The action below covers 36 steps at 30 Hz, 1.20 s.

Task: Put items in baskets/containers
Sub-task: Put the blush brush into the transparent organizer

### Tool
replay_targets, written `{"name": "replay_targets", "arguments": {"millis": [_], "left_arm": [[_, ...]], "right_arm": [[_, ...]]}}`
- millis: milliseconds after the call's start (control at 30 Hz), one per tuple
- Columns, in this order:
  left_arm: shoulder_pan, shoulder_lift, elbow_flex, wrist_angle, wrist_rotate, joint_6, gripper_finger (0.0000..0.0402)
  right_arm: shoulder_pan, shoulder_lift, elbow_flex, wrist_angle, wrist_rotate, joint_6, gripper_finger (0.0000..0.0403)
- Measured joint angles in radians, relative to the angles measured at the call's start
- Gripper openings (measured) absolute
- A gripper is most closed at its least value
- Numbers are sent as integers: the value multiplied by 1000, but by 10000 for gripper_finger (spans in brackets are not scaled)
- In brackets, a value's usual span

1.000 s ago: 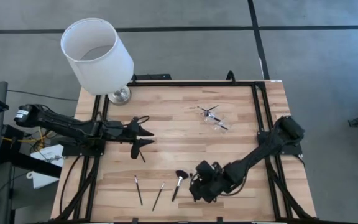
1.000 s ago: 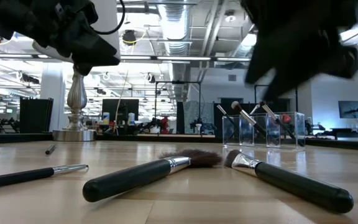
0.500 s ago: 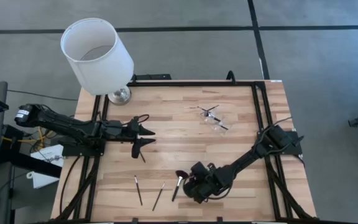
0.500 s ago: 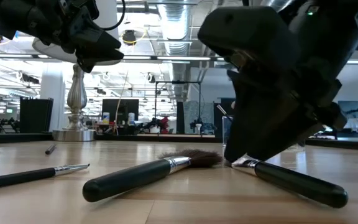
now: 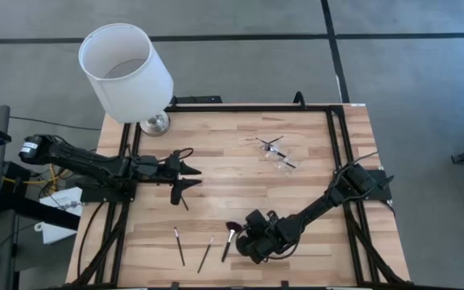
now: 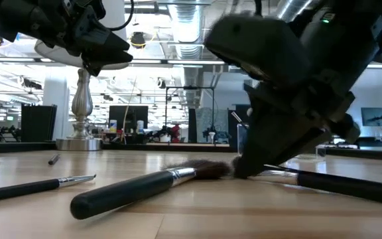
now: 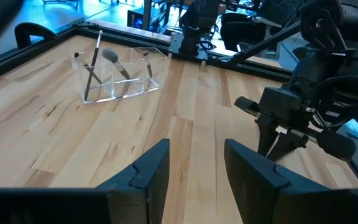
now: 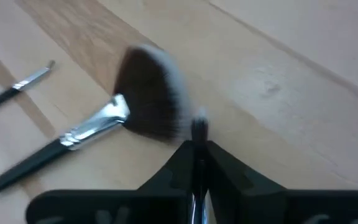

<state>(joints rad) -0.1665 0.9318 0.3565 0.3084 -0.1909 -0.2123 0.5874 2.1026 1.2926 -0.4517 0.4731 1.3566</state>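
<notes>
I have the right claw (image 8: pixel 197 140) low at the surface (image 5: pixel 240 173), clamped on a slim brush (image 8: pixel 197 127) beside the fluffy brush (image 8: pixel 104 134), for the clear container (image 7: pixel 120 78); left claw (image 7: pixel 194 171) waits apart.

Right gripper (image 5: pixel 245 239) low at the table (image 5: pixel 232 173) front edge, fingers pressed together, arm stretched in from the right rail. Left gripper (image 5: pixel 185 177) hovers over the table's left side, fingers spread.
</notes>
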Motion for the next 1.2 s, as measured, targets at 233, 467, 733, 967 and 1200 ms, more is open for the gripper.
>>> {"name": "replay_targets", "arguments": {"millis": [233, 467, 733, 967, 1200], "left_arm": [[0, 0, 0, 4, 0, 1, 150], [0, 0, 0, 7, -4, 2, 150], [0, 0, 0, 16, -4, 2, 150], [0, 0, 0, 19, -4, 2, 150], [0, 0, 0, 22, -4, 2, 150]], "right_arm": [[-14, -171, -11, -424, 136, 13, 11], [42, -424, -45, -1022, 799, 340, 7], [-150, -472, -388, -830, 1093, 475, 7], [-306, -443, -571, -698, 1095, 598, 7], [-314, -444, -632, -545, 1079, 599, 24]]}}
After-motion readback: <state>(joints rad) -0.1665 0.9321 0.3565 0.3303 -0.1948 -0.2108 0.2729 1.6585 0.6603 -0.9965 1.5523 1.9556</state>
